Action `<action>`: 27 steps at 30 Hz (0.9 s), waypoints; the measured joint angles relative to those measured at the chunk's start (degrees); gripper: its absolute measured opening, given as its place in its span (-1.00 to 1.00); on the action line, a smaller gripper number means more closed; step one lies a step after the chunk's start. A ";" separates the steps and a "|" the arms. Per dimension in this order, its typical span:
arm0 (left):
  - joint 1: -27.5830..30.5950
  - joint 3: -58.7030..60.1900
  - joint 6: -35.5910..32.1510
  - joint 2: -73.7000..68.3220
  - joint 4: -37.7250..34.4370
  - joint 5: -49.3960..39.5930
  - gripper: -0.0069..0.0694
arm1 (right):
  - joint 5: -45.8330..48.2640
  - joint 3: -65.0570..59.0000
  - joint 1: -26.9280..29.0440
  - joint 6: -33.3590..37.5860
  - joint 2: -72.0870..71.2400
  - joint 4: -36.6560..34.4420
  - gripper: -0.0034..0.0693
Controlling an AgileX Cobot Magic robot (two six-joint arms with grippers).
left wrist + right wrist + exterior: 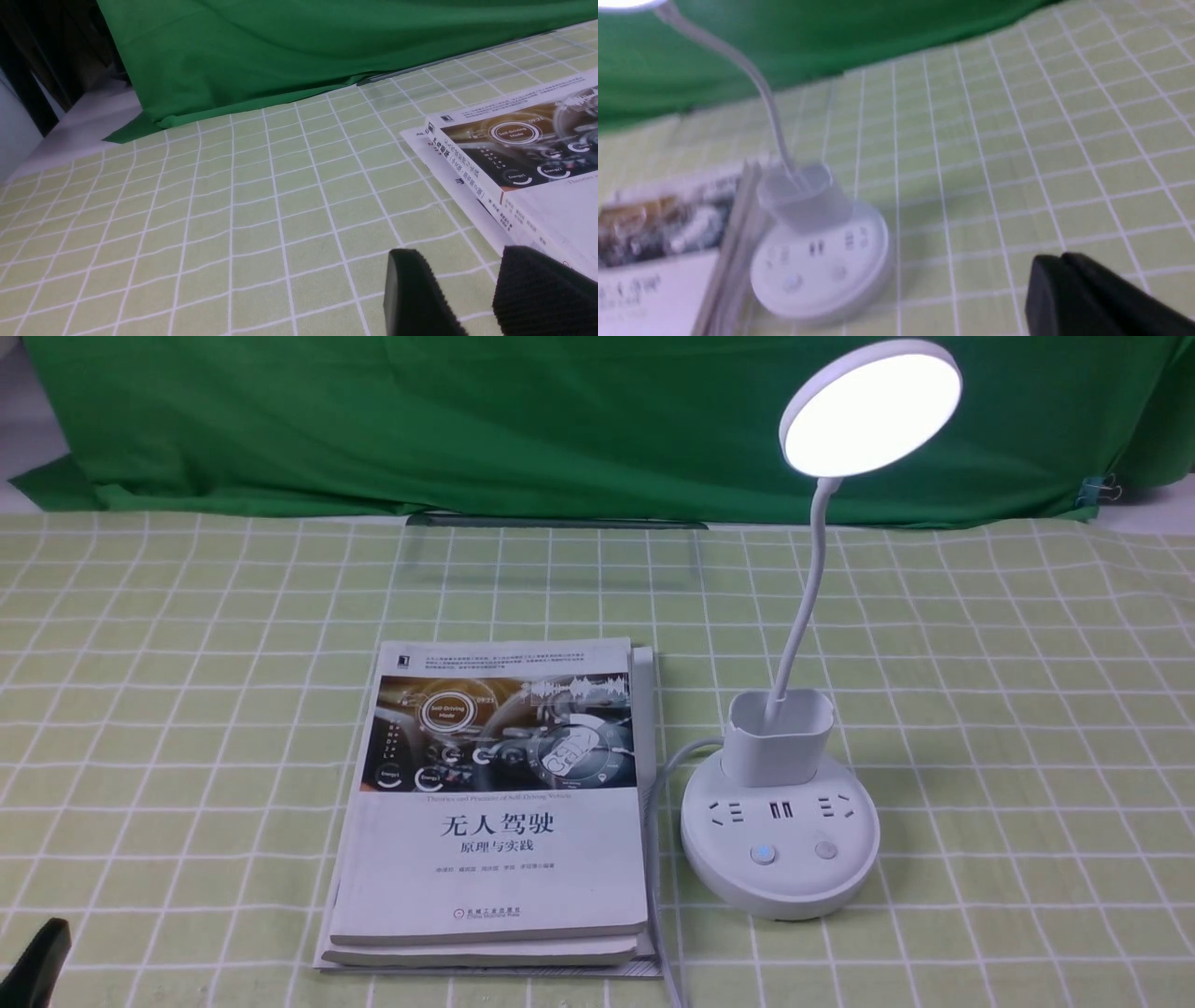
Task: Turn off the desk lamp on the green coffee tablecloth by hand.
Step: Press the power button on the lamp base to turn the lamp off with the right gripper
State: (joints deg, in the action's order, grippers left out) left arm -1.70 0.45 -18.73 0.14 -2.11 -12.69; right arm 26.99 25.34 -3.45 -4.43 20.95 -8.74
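Observation:
The white desk lamp (780, 845) stands on the green coffee tablecloth (1027, 709) right of centre. Its round head (870, 406) glows bright. Its base carries sockets and two buttons; the left button (764, 854) shows a blue light. The lamp also shows blurred in the right wrist view (817, 261). My left gripper (460, 261) is open and empty over the cloth, beside the books; one black tip shows in the front view (37, 966) at the bottom left. My right gripper (1059, 263) is shut and empty, to the right of the lamp base, apart from it. It is out of the front view.
A stack of books (495, 803) lies just left of the lamp, also in the left wrist view (528, 154). The lamp's white cord (665, 859) runs between the books and the base toward the front edge. A dark green backdrop cloth (467, 420) hangs behind.

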 joint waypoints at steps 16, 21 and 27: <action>0.00 0.00 0.00 0.00 0.00 0.00 -0.18 | 18.49 27.47 -16.10 10.50 54.99 -1.01 -0.77; 0.00 0.00 0.00 0.00 0.00 0.00 -0.18 | 16.56 36.05 -22.59 9.33 70.15 2.24 -0.78; 0.00 0.00 0.00 0.00 0.00 0.00 -0.18 | 15.84 43.10 -23.00 9.40 79.98 2.88 -0.78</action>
State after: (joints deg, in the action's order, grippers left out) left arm -1.70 0.45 -18.73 0.14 -2.11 -12.69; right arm 42.83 68.44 -26.46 4.97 100.93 -5.85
